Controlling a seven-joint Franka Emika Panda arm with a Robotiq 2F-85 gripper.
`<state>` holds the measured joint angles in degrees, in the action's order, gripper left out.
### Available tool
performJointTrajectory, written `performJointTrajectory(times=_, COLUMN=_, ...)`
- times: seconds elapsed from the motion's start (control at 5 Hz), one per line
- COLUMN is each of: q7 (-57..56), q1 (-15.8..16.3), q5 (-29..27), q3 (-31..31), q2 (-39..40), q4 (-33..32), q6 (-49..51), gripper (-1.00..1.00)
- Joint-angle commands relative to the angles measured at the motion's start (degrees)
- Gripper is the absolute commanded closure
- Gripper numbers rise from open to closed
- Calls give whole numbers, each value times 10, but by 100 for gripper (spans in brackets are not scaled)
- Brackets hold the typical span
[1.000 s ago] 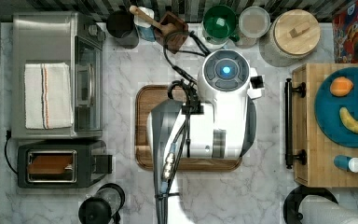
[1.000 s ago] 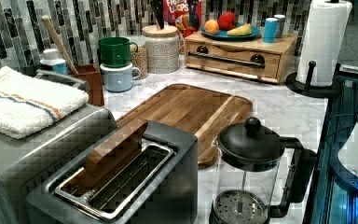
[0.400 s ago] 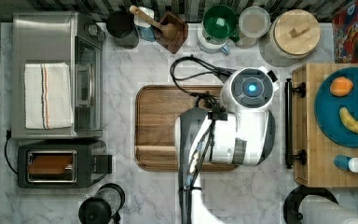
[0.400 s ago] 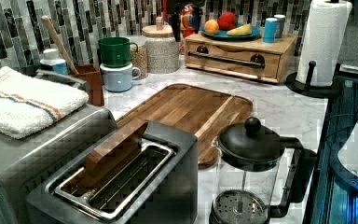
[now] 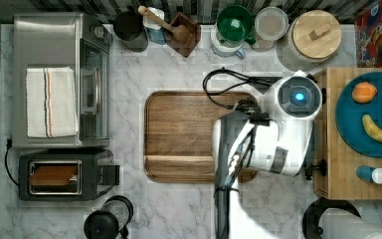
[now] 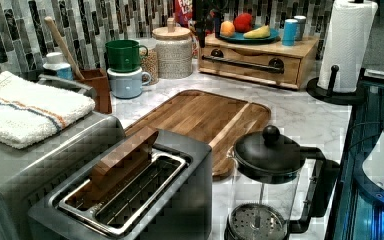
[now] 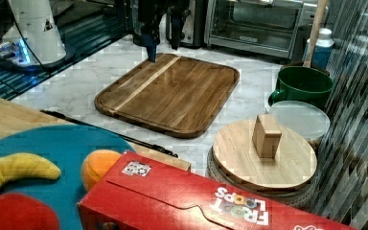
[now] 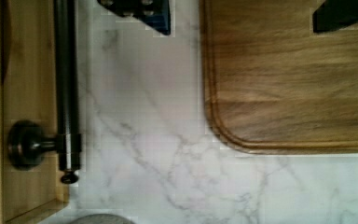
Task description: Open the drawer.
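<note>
The drawer [image 6: 250, 64] is light wood, in the front of a small cabinet [image 5: 335, 169] with a butcher-block top. Its long black bar handle [image 8: 65, 84] runs across the front on round black mounts [image 8: 25, 144], and the drawer sits flush. My arm [image 5: 296, 99] hangs over the marble strip between the dark wooden tray [image 5: 189, 134] and the cabinet. The gripper [image 8: 242, 14] is open, with nothing between its fingers. One fingertip [image 8: 144, 11] is over the marble near the handle, apart from it. The other is over the tray's corner. In the right view the gripper [image 7: 163, 51] hangs above the tray's far edge.
A blue plate of fruit [image 5: 373, 114] and a small bottle [image 5: 378, 175] stand on the cabinet. A paper towel roll [image 6: 345, 45] stands beside it, a lidded jar [image 5: 313, 35] and mugs [image 5: 234, 22] behind. A toaster [image 5: 62, 174], toaster oven [image 5: 59, 79] and French press [image 6: 267, 185] lie further off.
My arm has travelled toward the top view's right, from over the tray's middle to the tray's edge next to the cabinet. The drawer has not moved.
</note>
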<state>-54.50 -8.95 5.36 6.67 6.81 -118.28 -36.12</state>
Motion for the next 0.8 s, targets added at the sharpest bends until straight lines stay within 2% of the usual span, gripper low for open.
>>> performJointTrajectory(times=0.2, q7=-75, q1=-30, q5=27, q3=25, q2=26, q4=42, q6=-54, gripper=-100)
performJointTrajectory(times=0.8, q7=-80, q1=-53, q5=76, q3=40, q2=57, q4=18, q6=-176, gripper=-100)
